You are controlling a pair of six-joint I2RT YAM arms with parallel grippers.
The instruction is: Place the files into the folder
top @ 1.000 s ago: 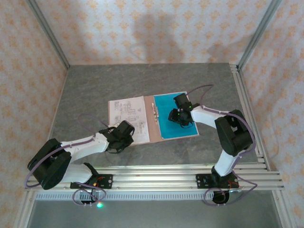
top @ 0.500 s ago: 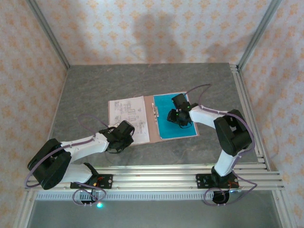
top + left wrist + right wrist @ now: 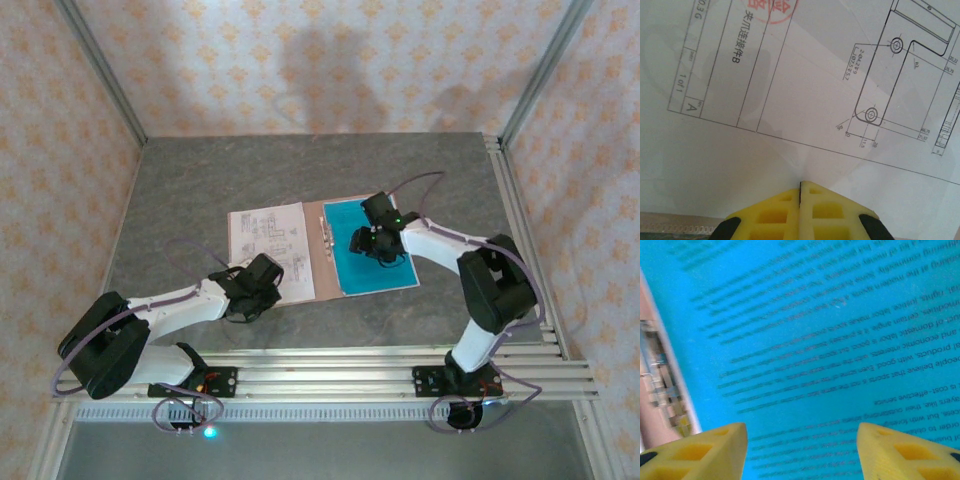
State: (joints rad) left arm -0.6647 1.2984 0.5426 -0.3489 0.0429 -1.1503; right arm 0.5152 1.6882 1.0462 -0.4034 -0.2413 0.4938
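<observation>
The salmon folder (image 3: 322, 250) lies open on the table. The white file (image 3: 265, 232), a printed drawing (image 3: 790, 100), rests on the folder's left panel. On the right panel lies the teal file (image 3: 390, 272), with lines of print (image 3: 815, 315). My left gripper (image 3: 270, 281) is shut at the white sheet's near edge, its yellow tips (image 3: 800, 183) pressed together on the paper with nothing between them. My right gripper (image 3: 372, 243) hovers low over the teal sheet, open (image 3: 802, 432), with only the sheet showing between its fingers.
A metal binding clip (image 3: 327, 232) runs along the folder's spine, and it appears beside the pink card (image 3: 652, 410) in the right wrist view. Grey table (image 3: 200, 180) surrounds the folder. Aluminium rails (image 3: 520, 230) line the right and near edges.
The right gripper has shifted slightly left over the teal sheet and its jaws have spread wider. The left arm and the white sheet have not moved.
</observation>
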